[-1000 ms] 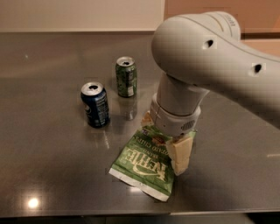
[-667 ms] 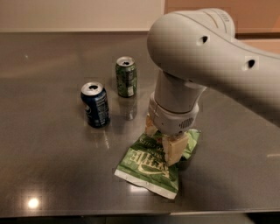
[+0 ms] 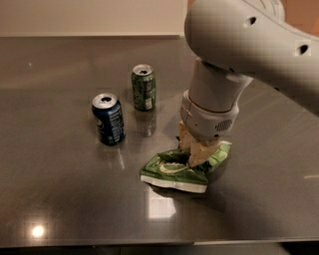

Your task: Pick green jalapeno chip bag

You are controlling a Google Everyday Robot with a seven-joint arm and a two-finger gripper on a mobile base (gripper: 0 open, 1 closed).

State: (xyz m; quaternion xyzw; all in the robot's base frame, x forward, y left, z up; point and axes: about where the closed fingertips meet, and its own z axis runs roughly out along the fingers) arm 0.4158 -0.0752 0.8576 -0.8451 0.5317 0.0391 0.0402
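Nearest the camera, a dark glossy table (image 3: 60,199) with a bright lamp glare on its front strip.

Just beyond that, the green jalapeno chip bag (image 3: 172,168): right of centre on the tabletop, crumpled, white sealed edge (image 3: 174,186) turned toward the camera, far end bunched upward. Probably very light and soft. Thin foil, so likely slick under the pads and quick to crumple; chips inside surely brittle. Best taken at a gathered fold or along a seam, not across the puffed middle, and squeezed no harder than needed to hold it. Likely to swing and sag from whatever corner carries it, so a slow, straight rise looks wise.

Above the bag's far half, the gripper (image 3: 192,155), pointing straight down. Cream fingers (image 3: 202,149) drawn nearly together, with a ridge of green foil pinched between them and more foil rising on either side. Appears to be a grip on the bag's upper right part, well off its centre, leaving the near sealed edge free. Cannot tell whether that edge touches the table or sits just off it. Grasp seemingly made; lift not yet clearly done.

Farther back and to the left, well apart from the bag, a blue can (image 3: 108,119), upright. Behind it and slightly right, a green soda can (image 3: 143,87), also upright, near the blue one without touching it.

Overhead at upper right, the bulky grey arm (image 3: 239,40). Farthest back, a pale wall (image 3: 89,15).
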